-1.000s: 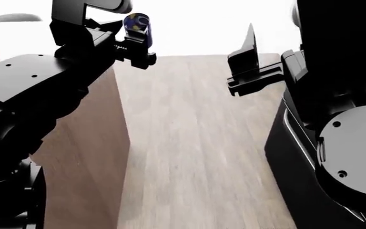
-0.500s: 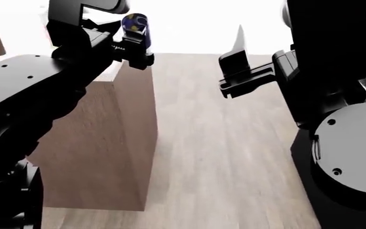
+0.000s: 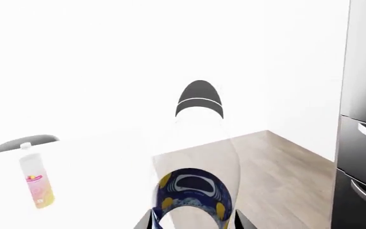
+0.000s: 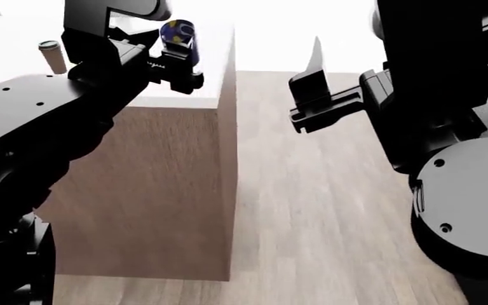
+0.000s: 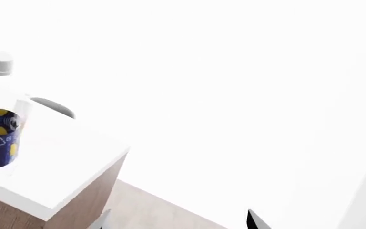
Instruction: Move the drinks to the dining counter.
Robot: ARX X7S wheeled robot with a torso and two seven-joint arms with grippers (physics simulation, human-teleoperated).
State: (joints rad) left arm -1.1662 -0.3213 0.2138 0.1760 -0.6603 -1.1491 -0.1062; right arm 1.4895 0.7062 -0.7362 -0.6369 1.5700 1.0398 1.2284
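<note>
The blue-and-yellow bottle point(image 4: 180, 39) is sitting in the left gripper point(image 4: 176, 63), whose fingers are pinching its sides, up over the corner of the dining counter point(image 4: 201, 89). The coffee cup point(image 4: 53, 56) and the pink bottle point(image 3: 35, 181) are already standing on that white top. The right gripper point(image 4: 312, 95) is holding nothing, fingers spread. I think the bottle could tip off the edge if it is let go this close to the corner. Whether the bottles are holding any drink is too hard to tell.
</note>
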